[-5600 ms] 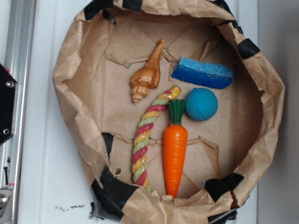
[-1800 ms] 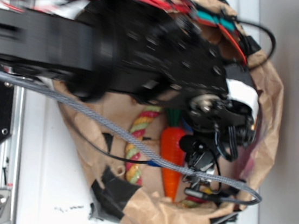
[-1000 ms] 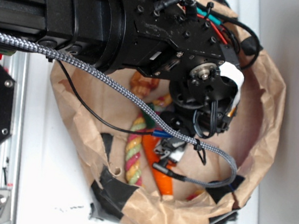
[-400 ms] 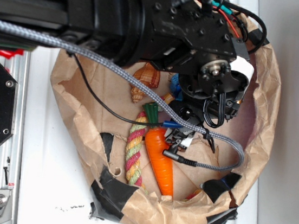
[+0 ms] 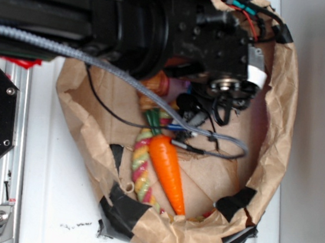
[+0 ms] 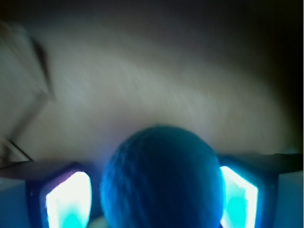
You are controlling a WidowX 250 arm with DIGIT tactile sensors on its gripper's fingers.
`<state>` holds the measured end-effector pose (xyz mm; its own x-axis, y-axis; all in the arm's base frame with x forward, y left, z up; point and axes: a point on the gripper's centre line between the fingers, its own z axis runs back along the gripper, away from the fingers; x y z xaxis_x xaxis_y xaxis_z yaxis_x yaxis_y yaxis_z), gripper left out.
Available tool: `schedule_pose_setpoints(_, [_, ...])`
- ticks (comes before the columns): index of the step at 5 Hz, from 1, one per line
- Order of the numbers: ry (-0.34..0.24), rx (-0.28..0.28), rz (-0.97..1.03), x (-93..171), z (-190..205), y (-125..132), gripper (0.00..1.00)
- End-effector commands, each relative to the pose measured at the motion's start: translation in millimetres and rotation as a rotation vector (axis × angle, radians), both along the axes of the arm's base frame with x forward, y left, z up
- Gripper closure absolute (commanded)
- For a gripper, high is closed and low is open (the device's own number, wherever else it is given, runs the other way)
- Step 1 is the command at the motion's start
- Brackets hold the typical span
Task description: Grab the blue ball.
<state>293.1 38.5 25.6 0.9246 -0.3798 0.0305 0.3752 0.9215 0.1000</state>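
Ball (image 6: 161,178) sits between my two fingers (image 6: 66,199) in the wrist view, filling the gap from one bright pad to the other. Both pads appear to press its sides, so my gripper (image 6: 156,199) is clamped on the ball. Its surface is teal-blue with a fine texture. Behind it is blurred brown paper; I cannot tell whether the ball rests on the floor or is off it.

Exterior view: my arm (image 5: 139,24) covers the upper half of the paper bowl (image 5: 282,112). Ball and fingers are hidden under the wrist there. A grey braided cable (image 5: 126,81) loops from the arm across the bowl's middle.

Carrot (image 5: 167,169) lies tilted, green top toward my wrist, tip toward the lower rim. Rope (image 5: 141,172) lies just beside it on the left, touching or nearly so. Shell (image 5: 155,88) is partly visible at the edge of the arm, above the rope. Black tape (image 5: 123,208) patches the lower rim of the bowl.
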Motion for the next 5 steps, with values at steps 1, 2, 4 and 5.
schedule_pose_setpoints(1, [-0.141,-0.008,0.172,-8,24,-4,1.00])
schedule_pose_setpoints(2, [-0.273,-0.068,0.246,2,65,-12,1.00])
schedule_pose_setpoints(4, [-0.201,-0.108,0.564,5,134,-52,1.00])
schedule_pose_setpoints(5, [-0.136,-0.069,0.563,-4,135,-58,1.00])
